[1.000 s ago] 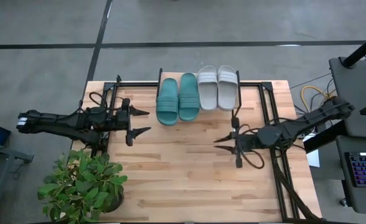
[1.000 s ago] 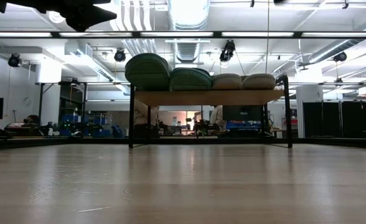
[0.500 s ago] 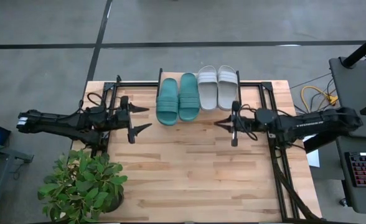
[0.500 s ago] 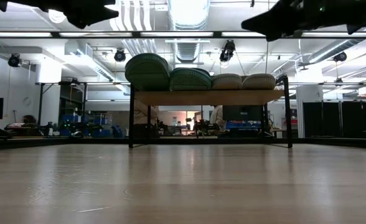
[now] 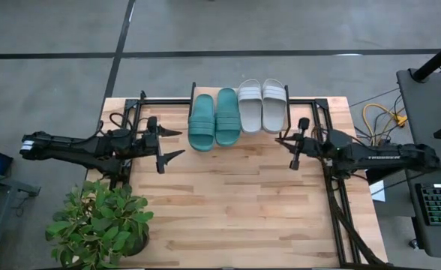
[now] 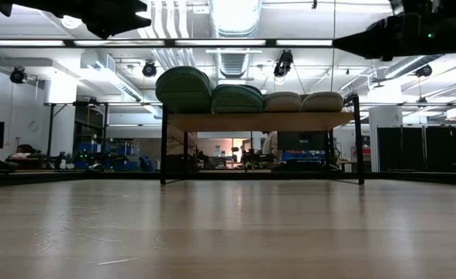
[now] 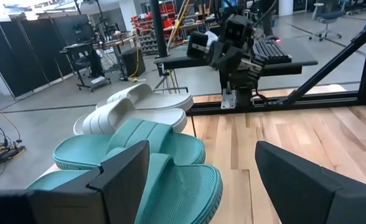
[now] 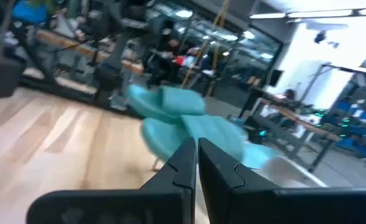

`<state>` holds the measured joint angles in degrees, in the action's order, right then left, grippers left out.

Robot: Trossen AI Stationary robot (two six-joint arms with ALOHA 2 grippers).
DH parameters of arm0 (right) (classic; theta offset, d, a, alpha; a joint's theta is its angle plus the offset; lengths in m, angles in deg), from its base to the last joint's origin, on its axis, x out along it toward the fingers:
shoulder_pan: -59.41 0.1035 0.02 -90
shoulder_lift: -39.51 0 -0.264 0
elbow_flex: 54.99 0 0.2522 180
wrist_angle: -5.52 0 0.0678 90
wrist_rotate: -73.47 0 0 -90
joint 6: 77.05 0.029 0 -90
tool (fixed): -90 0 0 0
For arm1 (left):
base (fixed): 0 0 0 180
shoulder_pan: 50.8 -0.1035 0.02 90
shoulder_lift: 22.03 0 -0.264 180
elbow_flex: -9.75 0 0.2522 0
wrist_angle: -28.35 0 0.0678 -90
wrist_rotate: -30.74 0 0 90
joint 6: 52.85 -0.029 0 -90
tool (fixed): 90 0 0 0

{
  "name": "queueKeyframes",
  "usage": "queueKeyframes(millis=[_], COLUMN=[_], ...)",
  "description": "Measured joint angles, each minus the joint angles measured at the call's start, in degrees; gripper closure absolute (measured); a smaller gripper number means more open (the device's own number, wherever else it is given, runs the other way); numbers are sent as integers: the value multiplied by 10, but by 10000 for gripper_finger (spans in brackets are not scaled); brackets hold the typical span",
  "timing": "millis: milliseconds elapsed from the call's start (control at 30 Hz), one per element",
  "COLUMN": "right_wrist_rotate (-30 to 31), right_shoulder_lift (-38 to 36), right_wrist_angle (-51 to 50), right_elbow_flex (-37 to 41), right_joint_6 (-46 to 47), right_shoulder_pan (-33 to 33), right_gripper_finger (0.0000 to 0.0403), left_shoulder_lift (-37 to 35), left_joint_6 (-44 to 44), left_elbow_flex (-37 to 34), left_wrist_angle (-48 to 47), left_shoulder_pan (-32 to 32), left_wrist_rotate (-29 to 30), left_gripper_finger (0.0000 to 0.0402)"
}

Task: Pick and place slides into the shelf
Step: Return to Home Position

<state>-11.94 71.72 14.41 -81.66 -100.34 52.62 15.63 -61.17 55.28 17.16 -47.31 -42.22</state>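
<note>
Two teal slides and two light grey slides lie side by side, soles down, on top of the shelf at the table's far edge. In the low view the teal pair and the grey pair sit on the board. My left gripper hovers open to the left of the teal slides and shows them close ahead. My right gripper is shut and hovers to the right of the shelf, just on its near side. In the right wrist view its fingers point toward the teal slides.
A potted plant stands at the table's near left corner. Black frame rails run along both sides of the table. The wooden tabletop spreads out on the near side of the shelf. A keyboard sits on a stand off the table's right.
My right arm has swung from the table's middle right toward the far edge, then drawn back toward the right edge. It has come down into the low view's top. The left arm and the slides have kept still.
</note>
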Motion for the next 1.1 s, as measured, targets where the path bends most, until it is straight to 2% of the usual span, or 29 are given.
queueKeyframes(millis=[100, 233, 333, 433, 667, 800, 967, 1100], right_wrist_rotate=[-3, -3, -7, -32, -46, -50, -50, -50], right_shoulder_lift=[-52, -112, -148, -188, -277, -318, -316, -313], right_wrist_angle=[-39, -213, -279, -276, -278, -280, -280, -279], right_elbow_flex=[5, -26, -43, -34, 47, 71, 76, 76], right_joint_6=[10, 55, 83, 104, 160, 160, 160, 160], right_shoulder_pan=[-19, -20, -20, -20, -20, -20, -20, -20], right_gripper_finger=[394, 394, 394, 394, 394, 394, 394, 394], left_shoulder_lift=[1, 6, 11, 18, 29, 29, 41, 51], left_joint_6=[0, -1, -1, 0, 4, 5, 4, 1], left_elbow_flex=[0, 0, 0, 0, 0, 0, 0, 0], left_wrist_angle=[-2, -1, 0, 0, 2, 3, 3, 6], left_shoulder_pan=[0, 0, 0, 0, 0, 0, 0, 0], left_wrist_rotate=[4, 21, 30, 32, 32, 32, 28, 10], left_gripper_finger=[125, 125, 125, 125, 125, 125, 127, 156])
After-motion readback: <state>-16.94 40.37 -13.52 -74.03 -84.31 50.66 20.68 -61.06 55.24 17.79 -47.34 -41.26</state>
